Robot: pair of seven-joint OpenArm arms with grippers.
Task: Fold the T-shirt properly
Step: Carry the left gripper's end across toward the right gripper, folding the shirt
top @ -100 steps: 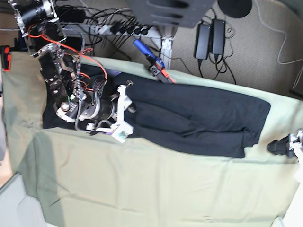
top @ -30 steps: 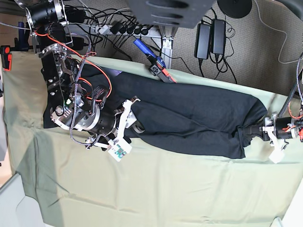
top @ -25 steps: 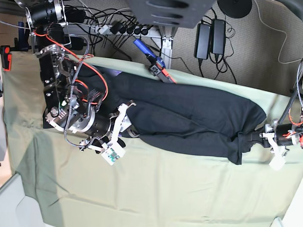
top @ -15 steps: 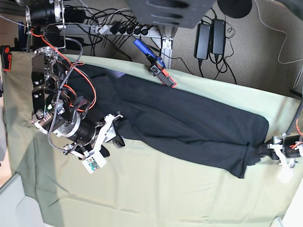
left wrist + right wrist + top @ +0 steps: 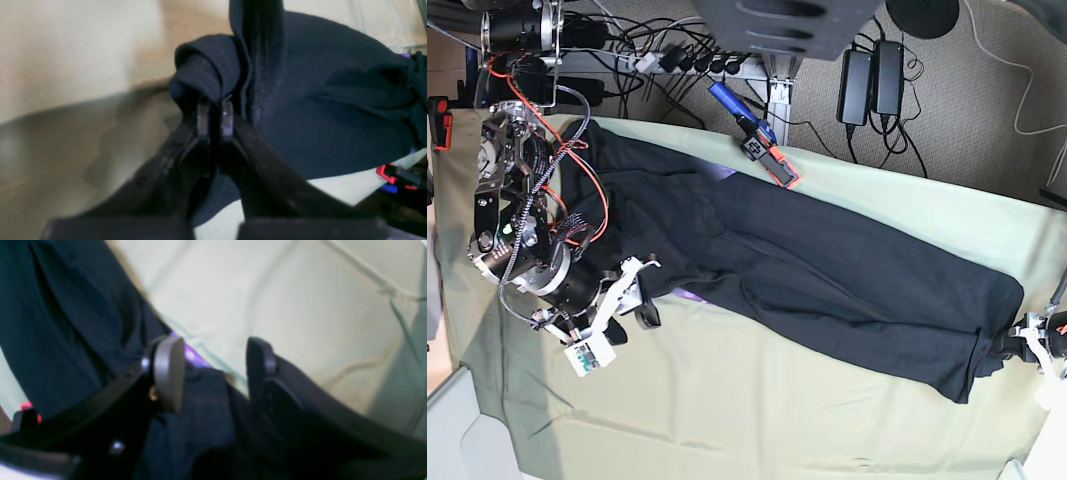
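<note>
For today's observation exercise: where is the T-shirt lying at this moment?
In the base view the T-shirt stretches diagonally across the green table cloth, its far-right end pinched by the left gripper.

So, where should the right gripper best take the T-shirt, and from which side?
Probably the edge of the T-shirt beside the open right gripper, where a purple strip peeks out. Come low from the cloth side, one finger sliding under. The edge lies flat there, and the left gripper holds the opposite end.
</note>
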